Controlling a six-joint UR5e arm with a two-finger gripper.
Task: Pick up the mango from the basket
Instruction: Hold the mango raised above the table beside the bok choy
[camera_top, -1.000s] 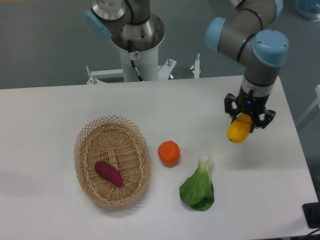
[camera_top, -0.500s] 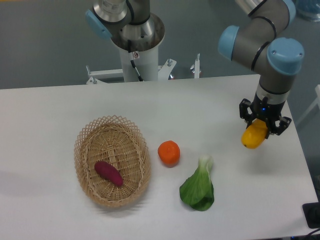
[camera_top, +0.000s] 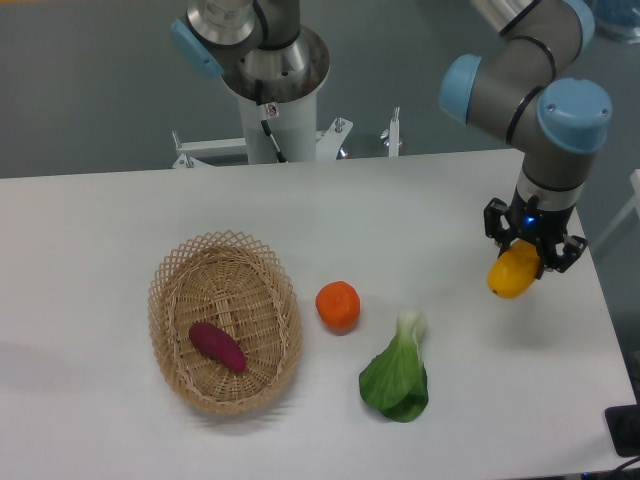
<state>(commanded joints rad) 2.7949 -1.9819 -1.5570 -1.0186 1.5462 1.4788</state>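
Observation:
The yellow-orange mango (camera_top: 513, 275) hangs at the right side of the table, far from the basket, with my gripper (camera_top: 528, 254) shut on its upper end. Its lower end tilts down and to the left, well clear of the white tabletop. The tan woven wicker basket (camera_top: 170, 290) sits at the left of the table and holds only a dark purple-red tuber (camera_top: 217, 346).
A round orange fruit (camera_top: 338, 305) lies just right of the basket. A green leafy bok choy (camera_top: 398, 372) lies in front of it, left of and below the gripper. The table's right edge (camera_top: 600, 290) runs close behind the gripper.
The gripper has carried the mango further right, about 35 pixels over the second, and slightly down. Most of that shift came first; the last half second shows only a small drift.

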